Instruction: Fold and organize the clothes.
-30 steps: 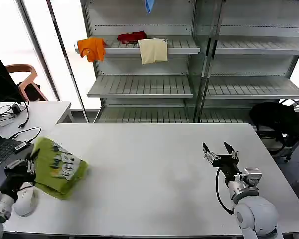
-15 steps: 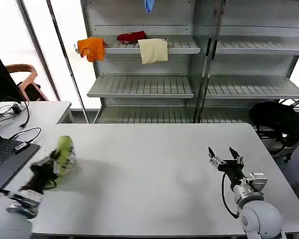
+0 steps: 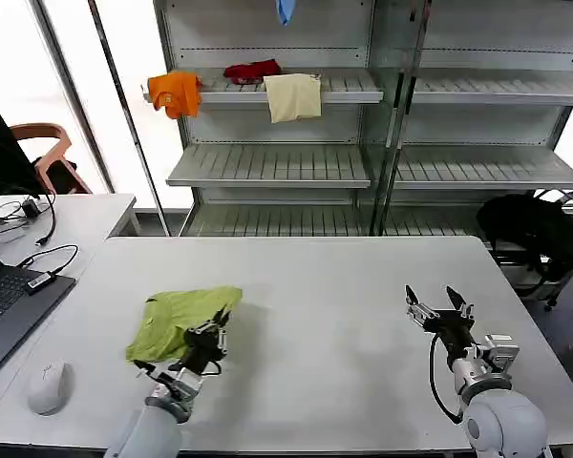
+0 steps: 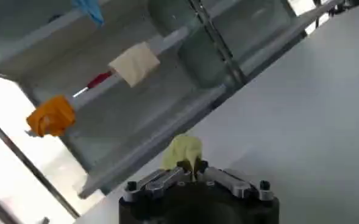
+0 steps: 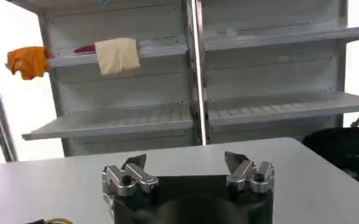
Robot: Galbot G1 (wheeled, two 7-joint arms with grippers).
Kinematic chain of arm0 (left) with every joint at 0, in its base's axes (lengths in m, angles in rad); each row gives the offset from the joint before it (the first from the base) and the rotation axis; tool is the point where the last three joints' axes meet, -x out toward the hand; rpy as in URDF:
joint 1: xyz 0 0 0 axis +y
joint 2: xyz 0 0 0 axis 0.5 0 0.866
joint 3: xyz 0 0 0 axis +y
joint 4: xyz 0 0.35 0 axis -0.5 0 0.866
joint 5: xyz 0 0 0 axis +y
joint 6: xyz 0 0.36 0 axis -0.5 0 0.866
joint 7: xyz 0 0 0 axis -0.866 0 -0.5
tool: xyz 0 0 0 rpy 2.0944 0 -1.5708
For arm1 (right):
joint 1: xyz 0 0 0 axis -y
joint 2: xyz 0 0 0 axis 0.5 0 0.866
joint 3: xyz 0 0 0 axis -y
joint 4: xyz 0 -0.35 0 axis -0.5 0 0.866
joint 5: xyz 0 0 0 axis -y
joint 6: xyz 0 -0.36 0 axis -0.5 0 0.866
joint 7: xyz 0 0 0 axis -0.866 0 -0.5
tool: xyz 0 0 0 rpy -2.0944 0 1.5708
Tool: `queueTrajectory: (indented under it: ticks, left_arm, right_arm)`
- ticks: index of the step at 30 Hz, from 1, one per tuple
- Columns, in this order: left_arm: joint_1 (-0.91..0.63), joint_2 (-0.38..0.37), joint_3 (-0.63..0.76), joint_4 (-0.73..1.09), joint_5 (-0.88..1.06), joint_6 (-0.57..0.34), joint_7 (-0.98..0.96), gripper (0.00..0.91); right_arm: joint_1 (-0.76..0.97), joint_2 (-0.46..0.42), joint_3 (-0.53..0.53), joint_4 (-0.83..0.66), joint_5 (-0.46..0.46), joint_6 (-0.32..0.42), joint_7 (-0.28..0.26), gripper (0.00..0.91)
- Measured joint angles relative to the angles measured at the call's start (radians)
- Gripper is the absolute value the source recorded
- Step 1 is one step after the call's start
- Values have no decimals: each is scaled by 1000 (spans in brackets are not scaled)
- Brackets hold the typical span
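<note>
**Left gripper letting go of shirt at near-left of table; right gripper idle, open**

Left gripper (image 3: 213,334) down low at table's near-left, fingers starting to open on a fold of the shirt (image 3: 177,318). In left wrist view, a tuft of lime cloth (image 4: 183,152) poking up between the barely open fingertips, so the release looks just begun, not complete. Grip sits at the shirt's right edge, which is being let go.

Shirt lying bunched and part-folded on the table (image 3: 344,286), plain green side up, print not visible. Flat on the surface apart from the bit at the fingertips. Well clear of the mouse (image 3: 46,386) and laptop (image 3: 5,305) further left, probably kept there so the cloth has bare table to spread on.

Right gripper (image 3: 438,310) at table's right, well apart from the shirt, fingers spread wide, nothing held. Same in right wrist view (image 5: 188,173): both fingers apart, empty gap. Looks parked out of the way, leaving the left arm to work alone.

Orange (image 3: 175,93), red (image 3: 252,70) and cream (image 3: 293,96) cloths on the shelf (image 3: 344,91) behind, untouched, not part of the job.

Judgement: fold unfinished, shirt lumpy and uneven; a single-edge pinch risks slipping or dragging the whole bundle.
</note>
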Motion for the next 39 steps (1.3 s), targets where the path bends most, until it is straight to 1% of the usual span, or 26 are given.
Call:
queueTrajectory:
  ticks: [7,13,18,20,26,29,33,34,35,36,38,39]
  left_arm:
    - [-66,0,91,0,-138,78,-54,907]
    - [-80,55,100,-66,-281,149,-71,907]
    - [-61,112,49,-146,-395,196,-85,907]
    - [-48,124,18,-178,-436,207,-88,907]
    - [-17,145,-105,-227,-522,226,-90,907]
    - [-1,146,-173,-238,-555,228,-88,907]
    - [24,142,-259,-252,-592,228,-84,907]
    - [30,140,-278,-256,-599,227,-82,907]
    - [38,137,-297,-259,-606,226,-80,907]
    - [45,135,-312,-262,-611,225,-79,907]
    - [57,130,-343,-268,-621,221,-78,907]
    - [63,128,-355,-270,-625,219,-77,907]
  right_arm:
    - [29,23,-58,12,19,-45,11,907]
    - [57,50,-141,10,66,-72,32,907]
    - [83,80,-231,-9,132,-85,66,907]
    - [98,92,-273,-22,174,-87,92,907]
    - [150,144,-408,-86,311,-95,203,907]
    - [174,174,-463,-124,364,-98,258,907]
    - [206,209,-517,-178,409,-100,318,907]
    - [214,218,-529,-192,418,-101,330,856]
    - [221,225,-538,-204,425,-101,339,786]
    - [227,231,-546,-216,431,-102,347,464]
    - [238,245,-565,-238,444,-102,362,50]
    - [246,252,-571,-248,449,-102,370,10]
